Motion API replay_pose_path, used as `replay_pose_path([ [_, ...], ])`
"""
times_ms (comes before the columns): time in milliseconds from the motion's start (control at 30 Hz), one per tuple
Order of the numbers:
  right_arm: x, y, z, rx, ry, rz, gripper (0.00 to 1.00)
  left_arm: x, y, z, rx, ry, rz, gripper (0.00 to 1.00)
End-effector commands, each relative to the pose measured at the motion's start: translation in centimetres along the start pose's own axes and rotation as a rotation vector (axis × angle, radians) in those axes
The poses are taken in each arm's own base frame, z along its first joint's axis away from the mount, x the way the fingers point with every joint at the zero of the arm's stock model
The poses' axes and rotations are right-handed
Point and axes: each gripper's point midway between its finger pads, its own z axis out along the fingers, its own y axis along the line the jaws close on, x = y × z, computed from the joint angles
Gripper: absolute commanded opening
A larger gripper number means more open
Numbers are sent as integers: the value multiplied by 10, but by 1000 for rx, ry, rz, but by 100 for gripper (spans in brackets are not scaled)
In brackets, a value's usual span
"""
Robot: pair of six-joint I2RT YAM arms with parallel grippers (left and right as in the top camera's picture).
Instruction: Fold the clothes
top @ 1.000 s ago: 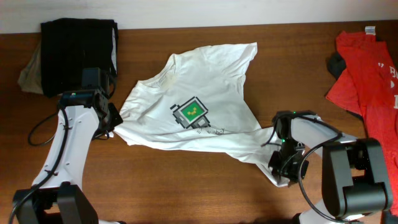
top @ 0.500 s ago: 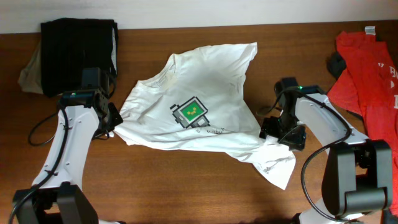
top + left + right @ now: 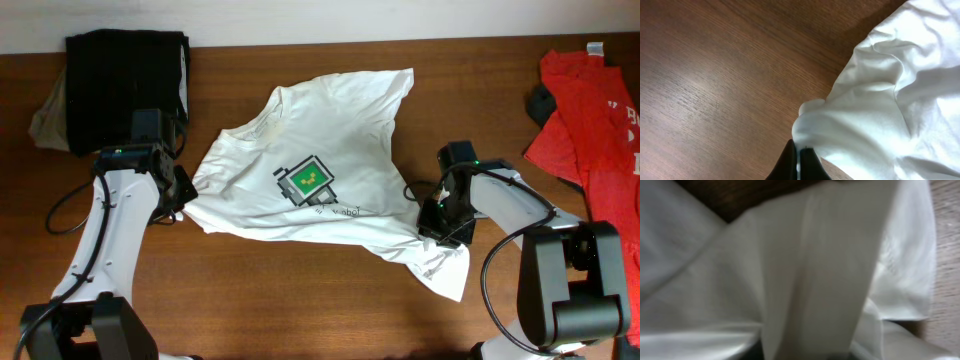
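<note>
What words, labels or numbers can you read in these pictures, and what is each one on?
White T-shirt: a short line of dark print under the green pixel graphic, too small to read.
Red garment: white lettering at the picture's right edge, cut off and unreadable.
White tag on the red garment: too small to tell whether it bears any text.
Both wrist views: no text.

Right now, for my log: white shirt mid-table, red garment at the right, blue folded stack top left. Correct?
No: the overhead view shows the folded stack is black, not blue. The white shirt and red garment lie as you say.
</note>
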Motion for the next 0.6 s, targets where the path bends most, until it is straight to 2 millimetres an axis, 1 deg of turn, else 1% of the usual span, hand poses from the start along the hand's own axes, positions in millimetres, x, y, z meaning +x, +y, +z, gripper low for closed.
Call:
replay_pose_path([
  [0, 3, -1, 2, 4, 9, 2, 11, -4, 0, -6, 13, -17, -21, 2],
  [100, 2, 0, -4, 6, 11, 2, 4, -4, -1, -6, 17, -16, -21, 2],
  [133, 0, 1, -9, 15, 11, 3, 5, -4, -1, -6, 17, -16, -22, 2],
  [200, -2, 4, -19, 18, 11, 2, 9, -4, -1, -6, 17, -16, -21, 2],
  [267, -2, 4, -20, 21, 16, -7, 18, -4, -1, -6, 17, -16, -21, 2],
  [333, 0, 0, -20, 36, 23, -25, 23, -4, -1, -6, 17, -16, -21, 2],
  [400, 1, -6, -20, 73, 20, -23, 49, -4, -1, -6, 17, -16, -21, 2],
  [433, 1, -10, -20, 94, 19, -23, 51, -4, -1, -6, 17, -16, -21, 2],
  [500, 4, -12, -19, 98, 29, -22, 51, -4, -1, -6, 17, -16, -21, 2],
  [533, 6, -13, -17, 100, 32, -21, 49, -4, -1, -6, 17, -16, -21, 2],
  [567, 8, -15, -14, 102, 38, -19, 43, -4, -1, -6, 16, -16, -21, 2],
])
